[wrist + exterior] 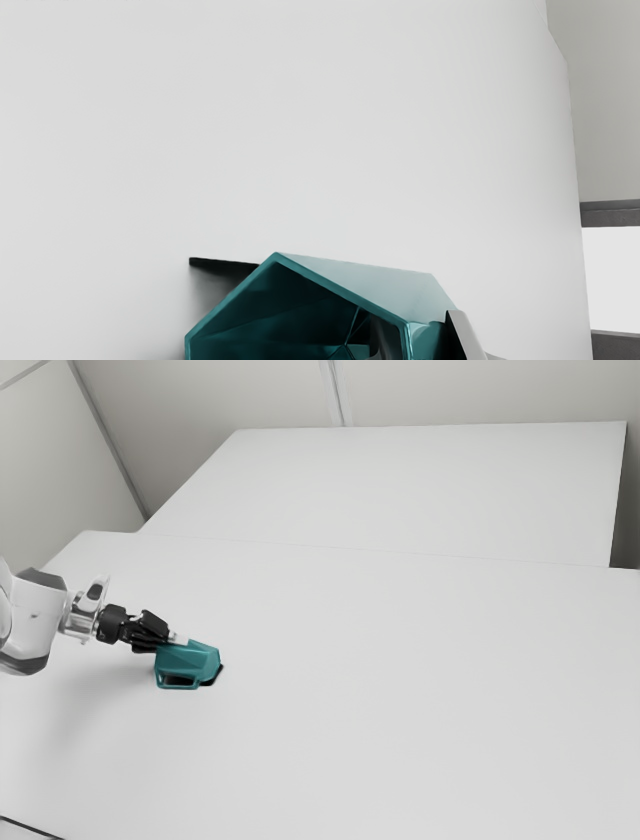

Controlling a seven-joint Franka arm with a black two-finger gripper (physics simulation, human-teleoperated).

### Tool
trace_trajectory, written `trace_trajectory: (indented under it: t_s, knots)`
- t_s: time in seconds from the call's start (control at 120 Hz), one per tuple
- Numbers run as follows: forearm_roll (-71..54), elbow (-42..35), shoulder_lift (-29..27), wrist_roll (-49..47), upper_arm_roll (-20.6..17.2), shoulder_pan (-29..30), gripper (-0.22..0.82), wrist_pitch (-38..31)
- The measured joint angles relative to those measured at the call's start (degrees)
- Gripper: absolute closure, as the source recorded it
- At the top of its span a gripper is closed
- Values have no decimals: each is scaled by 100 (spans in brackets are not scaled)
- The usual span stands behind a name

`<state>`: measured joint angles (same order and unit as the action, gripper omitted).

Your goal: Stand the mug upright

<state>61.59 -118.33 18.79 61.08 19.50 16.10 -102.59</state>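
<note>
The teal, angular mug lies on its side on the white table, at the exterior view's left. My gripper reaches it from the exterior view's left, its fingertips against the mug's upper part. In the wrist view, the open mouth of the mug faces the camera. There the gripper straddles the mug's side wall, one finger inside the mouth and the other along the outside, shut on that wall. The mug's lower part is cut off in the wrist view.
The white table extends around the mug. Behind it is another white surface, with pale walls beyond. A dark shadow lies beside the mug.
</note>
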Motion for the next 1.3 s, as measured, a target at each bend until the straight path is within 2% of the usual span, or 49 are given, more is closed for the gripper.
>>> trace_trajectory:
  t_s: [0.4,0.533,0.742,0.842,1.042,1.3]
  knots:
    - [21,60,-186,-73,-88,-78,78,59]
    - [-100,308,-336,-169,-161,-235,78,38]
    - [-2128,1765,-323,-876,-436,-608,79,27]
    - [-3402,2093,-179,-1343,-472,-727,79,-7]
    - [-4982,1898,-52,-2178,-479,-952,79,-851]
    - [-5286,912,-394,-3015,-465,-993,79,-2865]
